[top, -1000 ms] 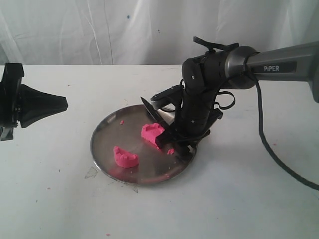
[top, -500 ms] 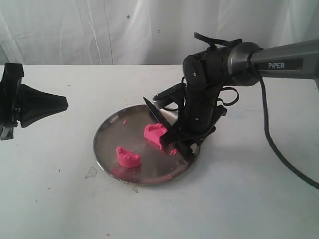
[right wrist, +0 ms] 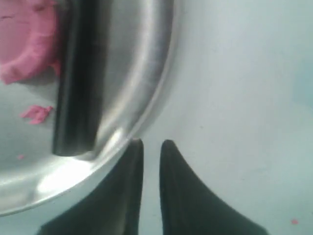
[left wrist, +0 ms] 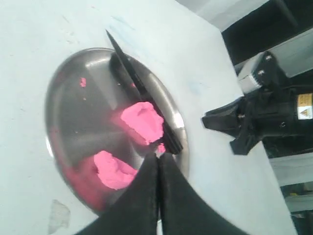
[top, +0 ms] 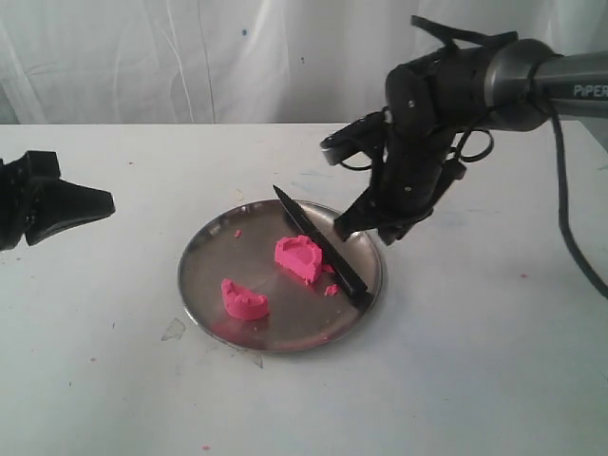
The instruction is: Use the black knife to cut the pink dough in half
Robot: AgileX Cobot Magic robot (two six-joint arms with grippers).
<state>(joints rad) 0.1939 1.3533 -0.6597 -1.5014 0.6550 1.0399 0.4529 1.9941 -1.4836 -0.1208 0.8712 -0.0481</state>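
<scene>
black right claw hangs empty over plate rim, tips nearly shut; left claw closed. black knife lies across plate, touching one pink dough half; other half sits apart. dough looks soft, sticky; knife stiff, best taken by handle.

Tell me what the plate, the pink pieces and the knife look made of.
Plate: polished metal, likely steel, with mirror-like reflections. Pink dough: soft matte clay, holding a ragged cut face. Black knife: matte all-black, plastic or coated metal; cannot tell which.
</scene>
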